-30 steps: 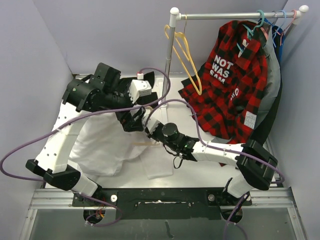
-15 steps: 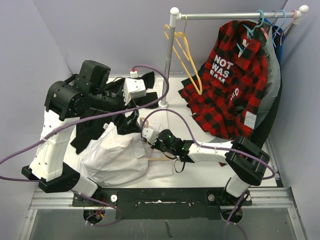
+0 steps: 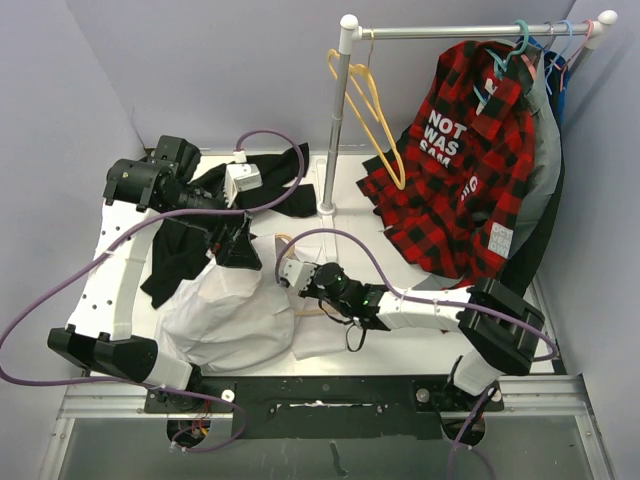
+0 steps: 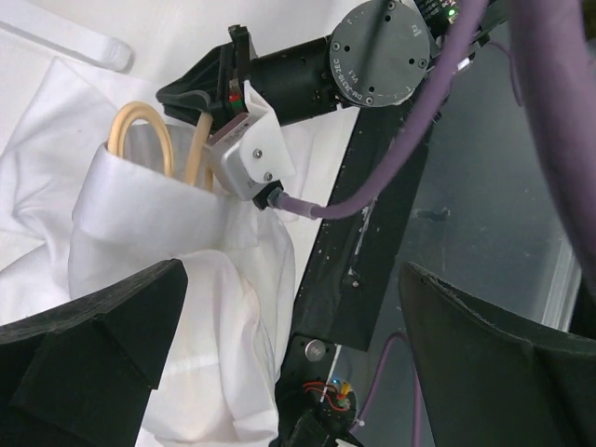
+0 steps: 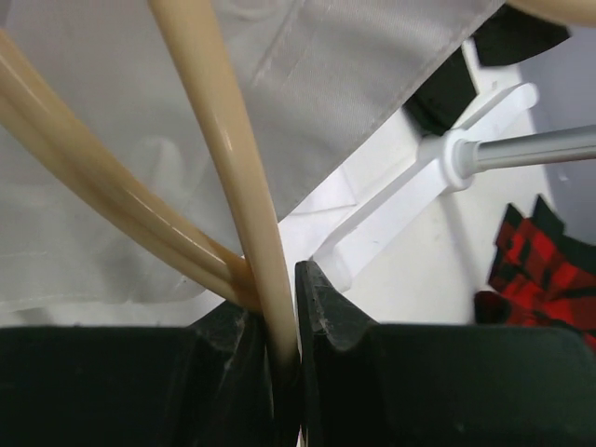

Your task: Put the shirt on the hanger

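**While One Gripper Holds the Hanger, the Shirt Lies Loose**

Though the shirt (image 3: pixel 235 315) lies heaped on the near left of the table (image 3: pixel 350 175), its collar gapes upward. The tan hanger (image 4: pixel 140 130) shows inside that opening. The right gripper (image 5: pixel 284 279) is pinched tight on one thin rod of the hanger, close to where two rods meet. The left gripper (image 4: pixel 293 354) hangs over the collar with its jaws spread wide, holding nothing. That, I judge, is the weak spot: nothing grips the cloth, so any pull on the hanger may drag it out of the collar or bunch the thin fabric. The rod could also twist in so narrow a pinch, and the purple cable (image 4: pixel 372 186) might snag.
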Available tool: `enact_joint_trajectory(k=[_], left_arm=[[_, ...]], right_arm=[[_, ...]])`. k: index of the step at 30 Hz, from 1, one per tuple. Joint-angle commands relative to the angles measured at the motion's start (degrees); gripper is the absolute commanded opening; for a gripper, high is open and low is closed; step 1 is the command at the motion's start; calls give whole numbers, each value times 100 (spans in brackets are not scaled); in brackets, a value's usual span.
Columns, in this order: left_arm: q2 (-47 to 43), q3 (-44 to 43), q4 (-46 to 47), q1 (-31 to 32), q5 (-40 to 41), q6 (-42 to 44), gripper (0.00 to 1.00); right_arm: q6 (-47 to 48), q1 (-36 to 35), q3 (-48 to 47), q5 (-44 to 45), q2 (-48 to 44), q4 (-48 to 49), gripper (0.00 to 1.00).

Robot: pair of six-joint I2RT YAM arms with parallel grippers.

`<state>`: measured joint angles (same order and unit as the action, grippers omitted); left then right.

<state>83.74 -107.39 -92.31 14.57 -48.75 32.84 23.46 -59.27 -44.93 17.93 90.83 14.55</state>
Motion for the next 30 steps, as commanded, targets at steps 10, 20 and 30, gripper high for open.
enact_joint_trajectory(k=[10,20,30], left_arm=[[-363,655,-272,-17,-906,316,98],[-426,1035,-250,-59,-989,862,98],[-799,945,-266,-146,-743,907,98]], right_arm=[[547,-376,-239,1020,-1170,-626,0],[535,-435,-587,1268,-2267,-1664,0],[308,-405,-390,915,-2141,-981,0]])
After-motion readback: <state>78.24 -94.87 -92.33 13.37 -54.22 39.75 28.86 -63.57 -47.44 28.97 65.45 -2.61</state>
